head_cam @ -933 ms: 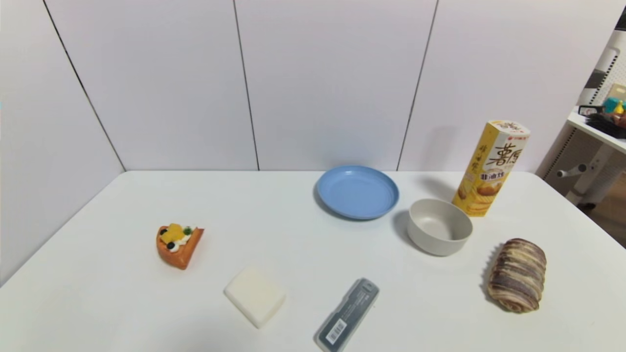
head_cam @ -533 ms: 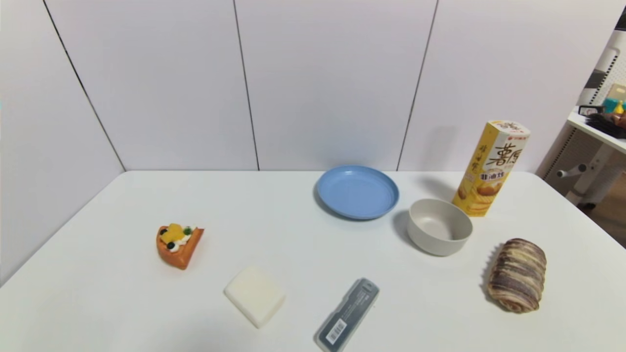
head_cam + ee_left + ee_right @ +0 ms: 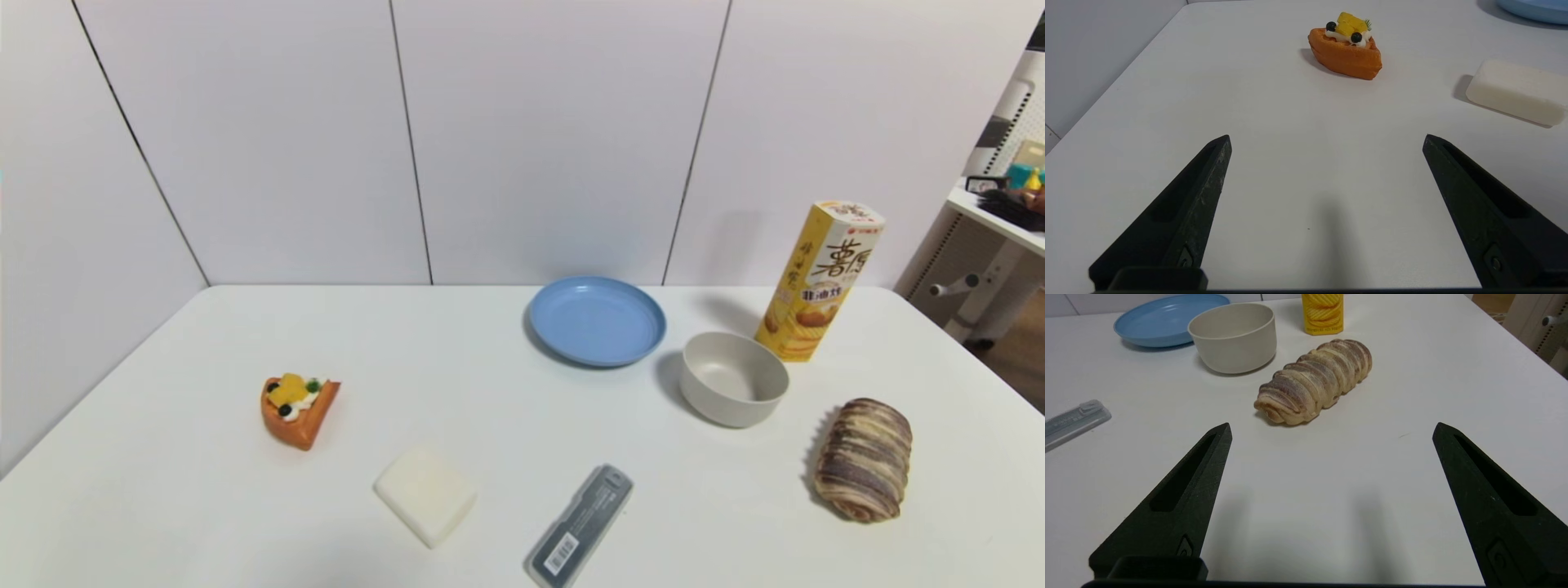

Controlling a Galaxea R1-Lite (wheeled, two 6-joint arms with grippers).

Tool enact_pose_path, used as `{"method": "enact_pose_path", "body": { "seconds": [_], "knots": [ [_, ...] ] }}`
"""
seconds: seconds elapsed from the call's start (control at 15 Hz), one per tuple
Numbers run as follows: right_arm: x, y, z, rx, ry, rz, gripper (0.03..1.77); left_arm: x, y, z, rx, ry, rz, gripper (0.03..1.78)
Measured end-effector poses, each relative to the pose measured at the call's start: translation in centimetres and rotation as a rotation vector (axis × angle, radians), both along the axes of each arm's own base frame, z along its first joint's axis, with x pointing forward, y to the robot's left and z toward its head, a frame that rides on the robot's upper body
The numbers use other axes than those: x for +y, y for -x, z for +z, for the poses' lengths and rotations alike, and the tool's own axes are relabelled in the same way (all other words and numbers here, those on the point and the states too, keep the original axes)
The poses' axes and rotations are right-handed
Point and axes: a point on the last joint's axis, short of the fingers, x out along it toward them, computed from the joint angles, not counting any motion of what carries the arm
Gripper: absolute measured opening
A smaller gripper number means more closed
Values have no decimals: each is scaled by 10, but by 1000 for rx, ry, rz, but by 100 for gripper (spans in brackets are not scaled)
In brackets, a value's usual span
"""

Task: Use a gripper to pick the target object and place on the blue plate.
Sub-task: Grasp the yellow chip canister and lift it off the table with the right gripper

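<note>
The tall yellow chips box [image 3: 820, 280] stands upright at the back right of the white table; only its base [image 3: 1323, 313] shows in the right wrist view. The light-blue plate [image 3: 597, 320] lies to its left, with nothing on it, and shows again [image 3: 1167, 319] in the right wrist view. Neither arm appears in the head view. My right gripper [image 3: 1331, 430] hangs open over bare table near the front edge, short of the bread roll. My left gripper [image 3: 1327, 141] is open over the table's front left, holding nothing.
A beige bowl [image 3: 733, 378] sits between plate and box. A striped bread roll [image 3: 864, 458] lies front right. A grey case [image 3: 580, 523], a white block [image 3: 426, 492] and an orange fruit cake slice [image 3: 298, 407] lie toward the front and left. A desk [image 3: 1000, 220] stands beyond the table's right edge.
</note>
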Motion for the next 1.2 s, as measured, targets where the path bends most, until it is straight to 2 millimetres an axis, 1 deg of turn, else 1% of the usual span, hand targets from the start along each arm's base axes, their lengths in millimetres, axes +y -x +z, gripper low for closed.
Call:
{"method": "enact_pose_path", "body": {
  "seconds": [0.13, 0.2, 0.33, 0.47, 0.53, 0.6, 0.67, 0.8, 0.93, 1.0, 1.07, 1.2],
  "knots": [
    [0, 2, 33, -55, -1, 3, 170, 0, 0, 0, 0, 0, 0, 169],
    [0, 3, 56, -92, -2, 7, 170, 0, 0, 0, 0, 0, 0, 169],
    [0, 1, 110, -155, -18, 9, 170, 0, 0, 0, 0, 0, 0, 169],
    [0, -10, 169, -197, -60, 8, 170, 0, 0, 0, 0, 0, 0, 169],
    [0, -19, 194, -204, -78, 10, 170, 0, 0, 0, 0, 0, 0, 169],
    [0, -31, 216, -205, -89, 12, 170, 0, 0, 0, 0, 0, 0, 169],
    [0, -46, 233, -196, -97, 12, 170, 0, 0, 0, 0, 0, 0, 169],
    [1, -82, 257, -158, -79, 22, 170, 0, 0, 0, 0, 0, 0, 169],
    [2, -115, 265, -111, -7, 68, 170, 0, 0, 0, 0, 0, 0, 169],
    [2, -133, 265, -84, 43, 111, 170, 0, 0, 0, 0, 0, 0, 169],
    [2, -146, 263, -66, 79, 144, 170, 0, 0, 0, 0, 0, 0, 169],
    [1, -172, 254, -30, 150, 175, 170, 0, 0, 0, 0, 0, 0, 169]
  ]
}}
